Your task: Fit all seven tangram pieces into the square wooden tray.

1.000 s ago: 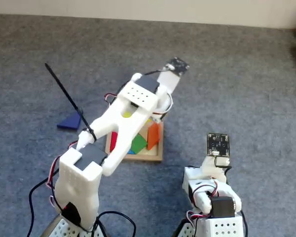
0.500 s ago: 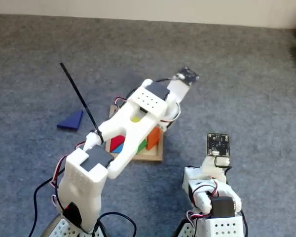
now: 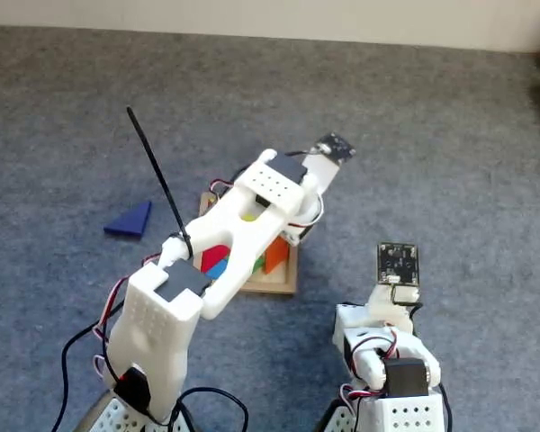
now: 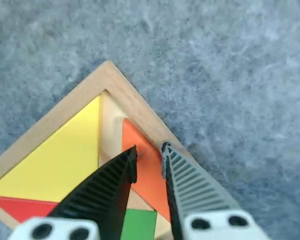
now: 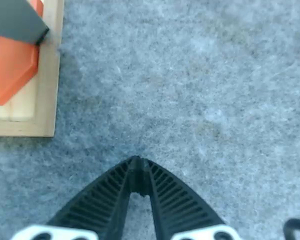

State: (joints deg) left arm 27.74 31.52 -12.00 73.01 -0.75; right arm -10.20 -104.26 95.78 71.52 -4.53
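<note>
- High view: the left arm hangs over the wooden tray [image 3: 288,286]. The blue triangle [image 3: 130,220] lies well apart on the carpet [image 3: 432,135] (not yet fitted).
- Left wrist view: the left gripper [image 4: 149,152], jaws narrowly parted, sits over the orange piece [image 4: 147,185] by the tray's corner. A careless nudge could wedge it askew.
- Right wrist view: the right gripper [image 5: 138,167] is pinched closed, empty, above carpet.

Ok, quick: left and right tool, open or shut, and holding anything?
Left tool: slightly open, tips over the orange piece in the tray.
Right tool: shut, empty.
</note>
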